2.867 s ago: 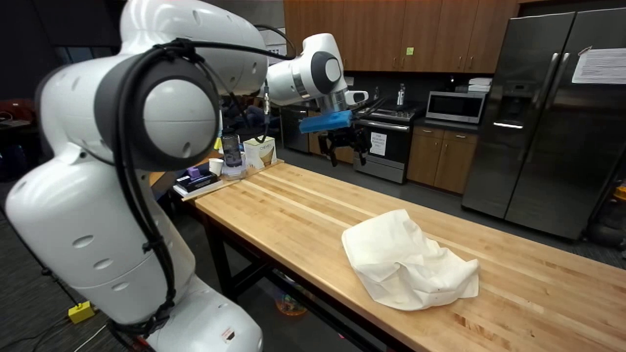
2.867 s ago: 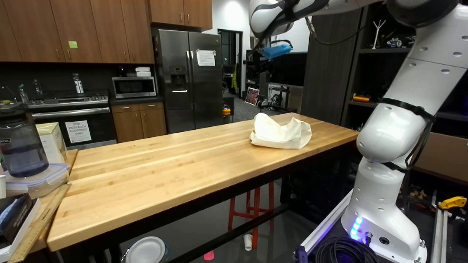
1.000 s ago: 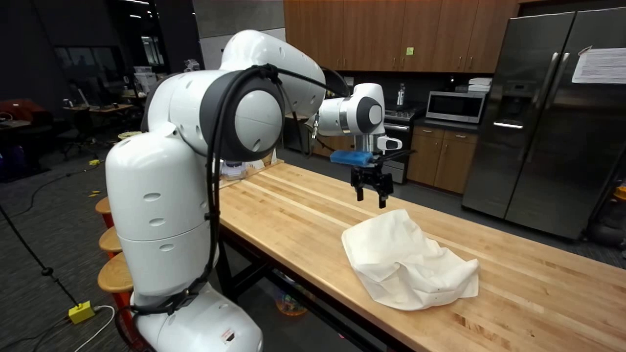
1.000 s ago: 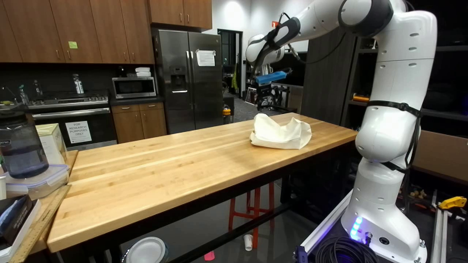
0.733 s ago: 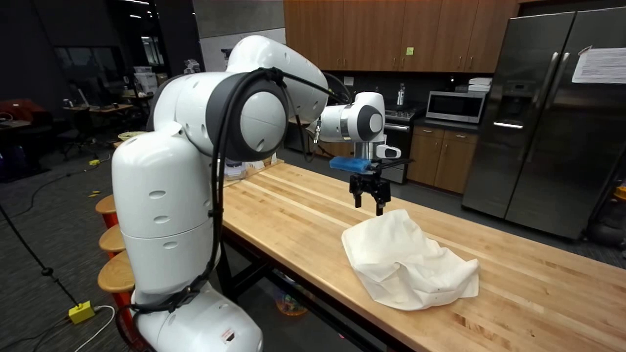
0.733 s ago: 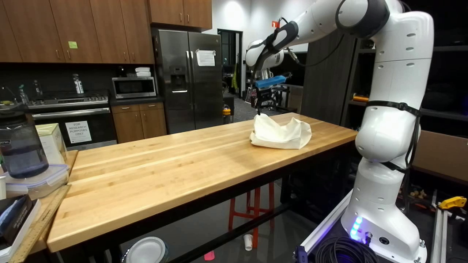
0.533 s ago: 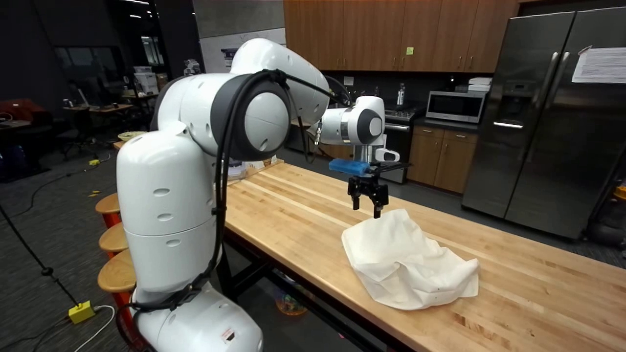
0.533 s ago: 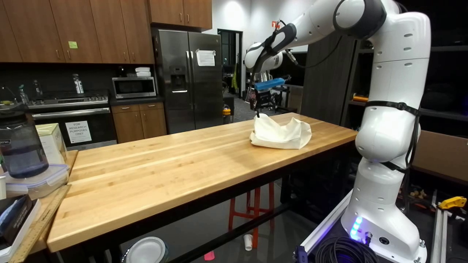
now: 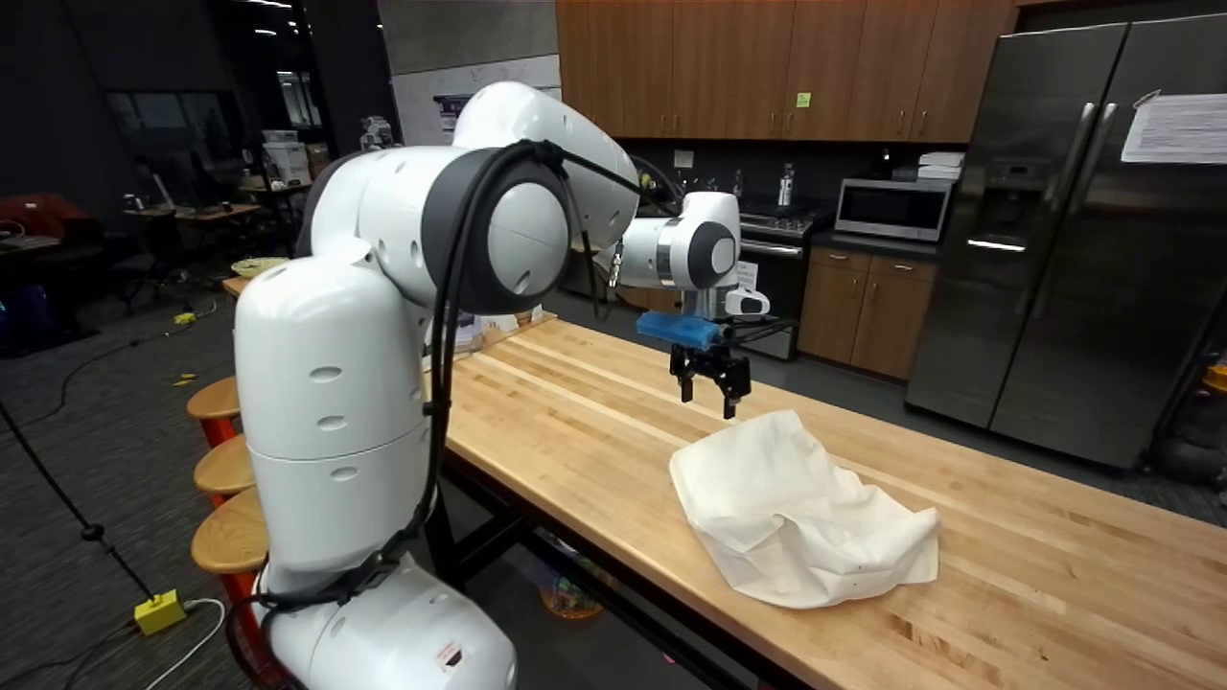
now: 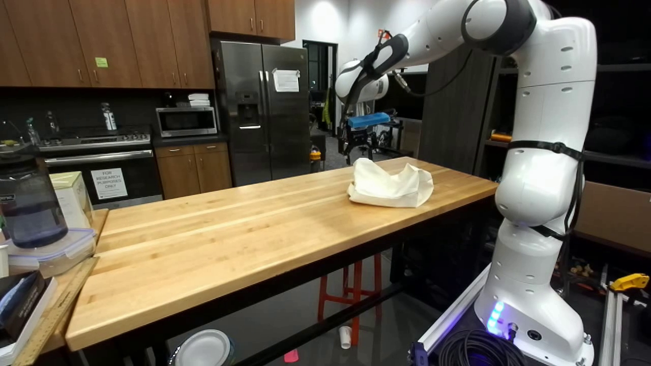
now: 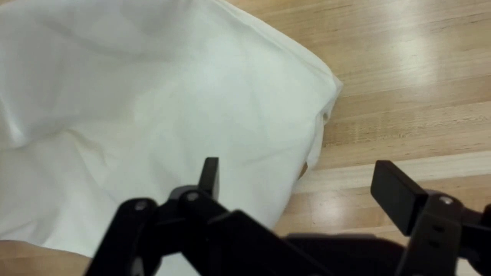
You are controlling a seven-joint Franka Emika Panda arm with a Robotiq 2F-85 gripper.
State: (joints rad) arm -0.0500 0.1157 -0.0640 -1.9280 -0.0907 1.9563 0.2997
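A crumpled off-white cloth (image 9: pixel 800 517) lies in a raised heap on the wooden table, and it shows in both exterior views (image 10: pixel 389 188). What may be under it is hidden. My black gripper (image 9: pixel 707 403) points down above the table, near the cloth's edge, with its jaws wide apart and nothing between them. In the wrist view the cloth (image 11: pixel 211 96) fills the left and middle. There the left fingertip (image 11: pixel 209 174) overlaps the cloth, while the right fingertip (image 11: pixel 397 195) is over bare wood. The gripper (image 11: pixel 301 174) appears apart from the cloth.
The long wooden table (image 10: pixel 229 244) carries the cloth. At its end stand a dark water bottle (image 10: pixel 33 203), a lidded plastic container (image 10: pixel 51 249), a box (image 10: pixel 71 198) and a wooden ruler (image 10: pixel 56 310). Round stools (image 9: pixel 230 532) stand beside the robot's base.
The arm has reached out and lowered the gripper from high over the table to near the cloth. In the last half second it has shifted slightly left in both exterior views. The cloth is unmoved.
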